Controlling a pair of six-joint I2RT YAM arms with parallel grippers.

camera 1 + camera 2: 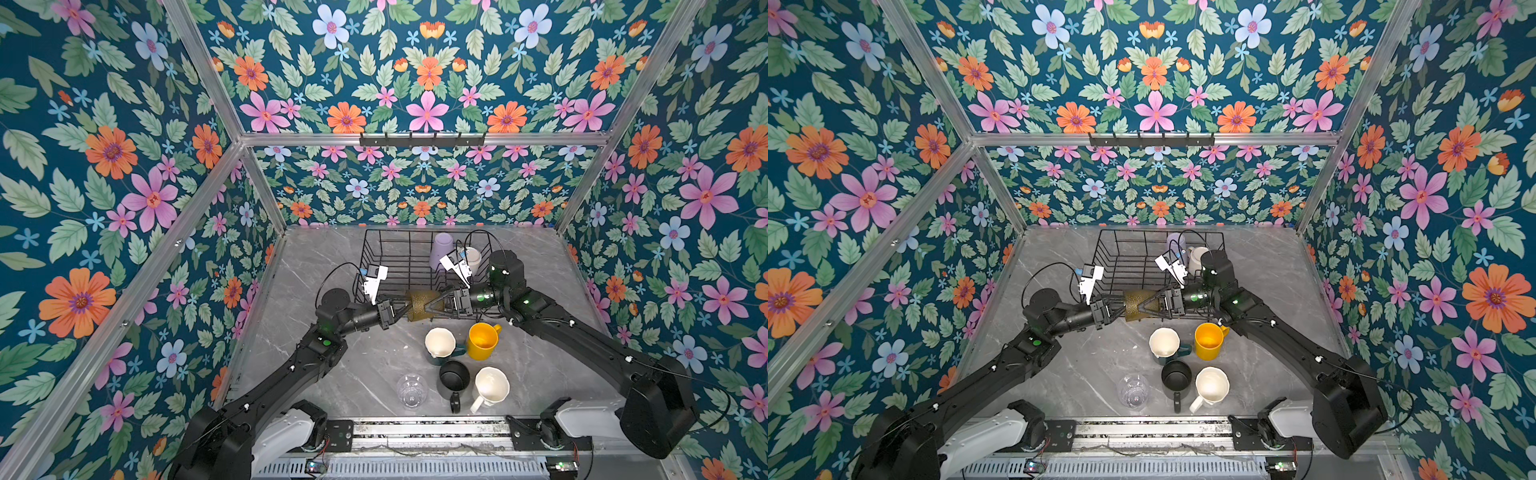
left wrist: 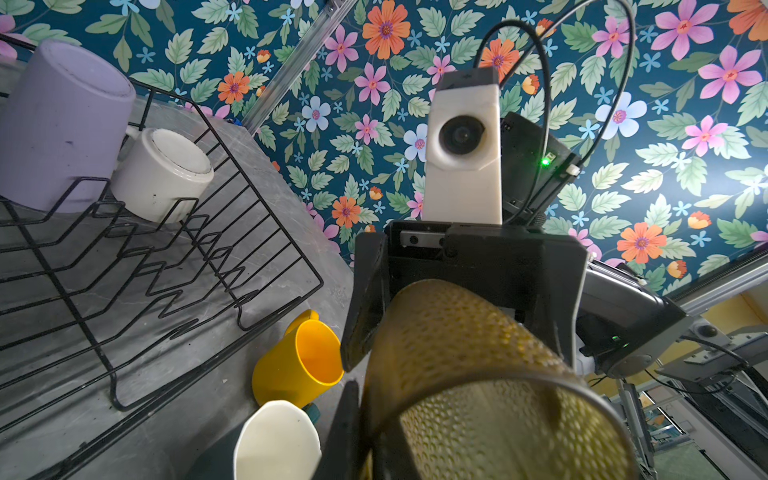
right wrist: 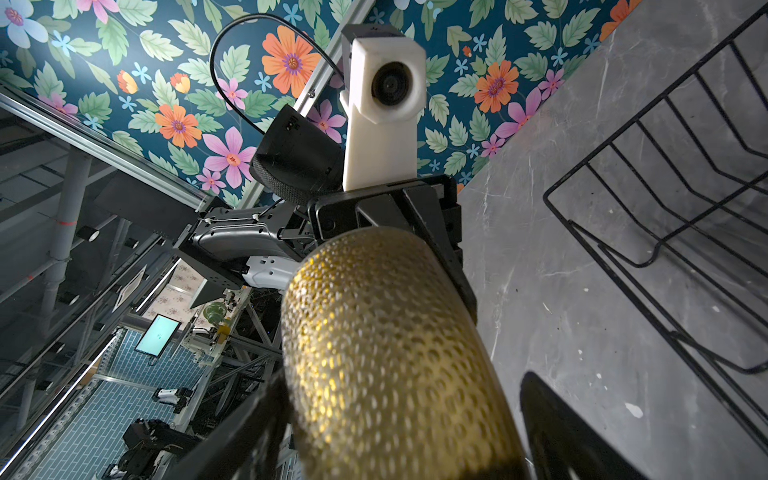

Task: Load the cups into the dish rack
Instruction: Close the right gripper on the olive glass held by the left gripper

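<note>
Olive-amber dimpled glass (image 1: 415,303) held sideways at frame centre, just in front of the black wire dish rack (image 1: 409,253). Pinched at its rim by the closed left gripper (image 1: 401,311); straddled at the other end by the right gripper (image 1: 430,306), jaws spread wide. Racked above it, slightly right: lavender tumbler (image 1: 441,249) and white mug (image 1: 471,257), upside down. Standing on the grey marble desk (image 1: 332,353), lower centre: five more cups (image 1: 482,340).

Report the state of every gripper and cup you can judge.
olive-amber glass: horizontal, held by its rim.
left gripper: shut on olive-amber glass.
right gripper: open, straddling it.
lavender tumbler: upside down in dish rack.
racked white mug: upside down.
yellow mug: upright on table.
</note>
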